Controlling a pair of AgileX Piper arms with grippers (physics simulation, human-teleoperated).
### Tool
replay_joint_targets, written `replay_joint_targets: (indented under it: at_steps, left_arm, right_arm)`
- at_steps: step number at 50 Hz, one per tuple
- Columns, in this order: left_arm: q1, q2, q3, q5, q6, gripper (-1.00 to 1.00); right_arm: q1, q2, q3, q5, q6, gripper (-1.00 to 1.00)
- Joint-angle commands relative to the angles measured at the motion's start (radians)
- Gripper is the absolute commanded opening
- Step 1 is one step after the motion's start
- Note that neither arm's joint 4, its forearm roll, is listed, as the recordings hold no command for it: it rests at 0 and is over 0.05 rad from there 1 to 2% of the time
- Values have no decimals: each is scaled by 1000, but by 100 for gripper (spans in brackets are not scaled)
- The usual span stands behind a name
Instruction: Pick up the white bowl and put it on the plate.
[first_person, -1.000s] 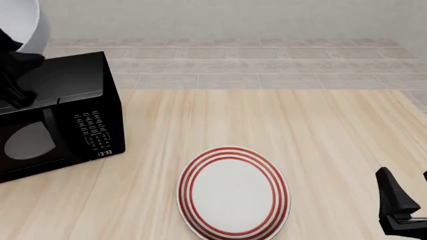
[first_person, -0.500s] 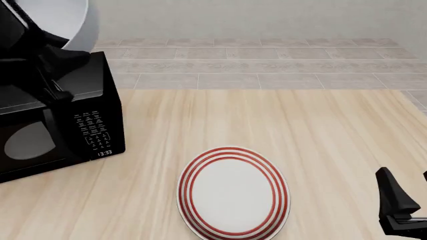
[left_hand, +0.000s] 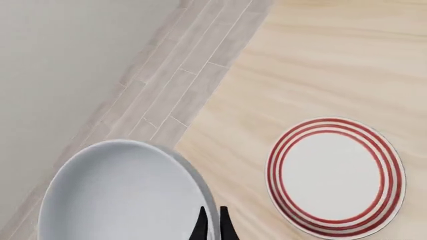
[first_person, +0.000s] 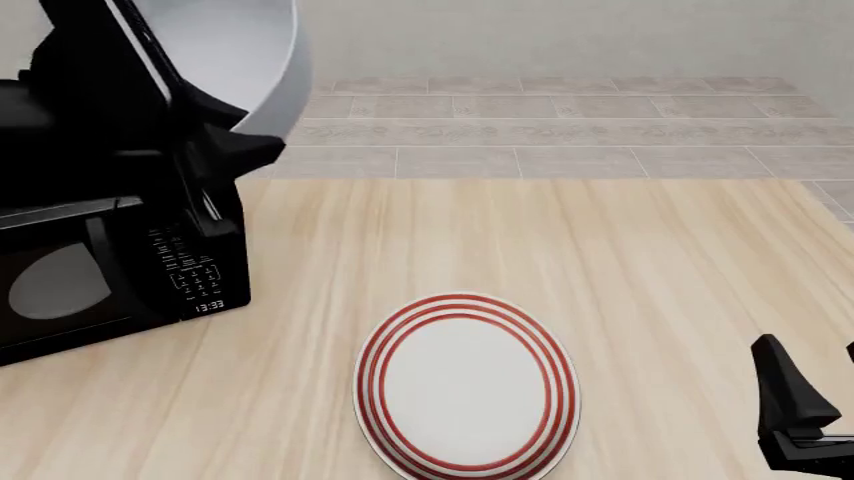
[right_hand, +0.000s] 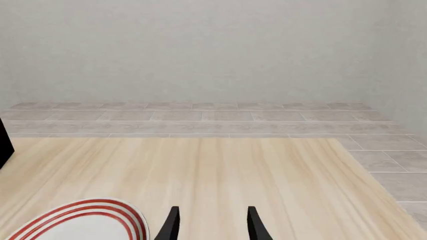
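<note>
Clearly the biggest thing on the wooden table (first_person: 641, 260) is the black microwave (first_person: 80, 260) at the left, its door shut and its inside unreadable through the dark window. Next in size is the white bowl (first_person: 247, 50), held high in the air above the microwave's near corner and tilted steeply, well apart from the plate (first_person: 466, 385), which lies flat on the table near the front edge with nothing on it. The bowl's hollow, seen in the left wrist view (left_hand: 120, 195), is empty too.

It looks rigid, glossy and probably slick, likely breakable like ceramic, and of moderate weight. With smooth sides and no handle, the rim is the only sensible hold, one finger inside and one outside. That is how the left gripper (left_hand: 212, 226) has it: its two thin fingers sit nearly together, pinching the bowl's wall at the rim. A thin-rim pinch on a glazed surface could slip or pivot, so a gentle carry seems wise.

Smallest in view, the right gripper (right_hand: 210, 225) hangs low at the table's right front, fingers spread apart and holding nothing.
</note>
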Motion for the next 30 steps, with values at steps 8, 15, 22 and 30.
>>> replay_joint_targets:
  at_steps: [8, 15, 22, 30]
  left_arm:
    - [-119, 33, 69, -88, -41, -100]
    - [-151, 48, 114, -120, -58, -100]
    - [-205, 54, 129, -140, -77, -100]
    - [-277, 66, 151, -155, -114, -100]
  right_arm:
    - [0, -1, 1, 0, 0, 100]
    - [0, -2, 1, 0, 0, 100]
    - [0, -1, 1, 0, 0, 100]
    - [0, -1, 1, 0, 0, 100]
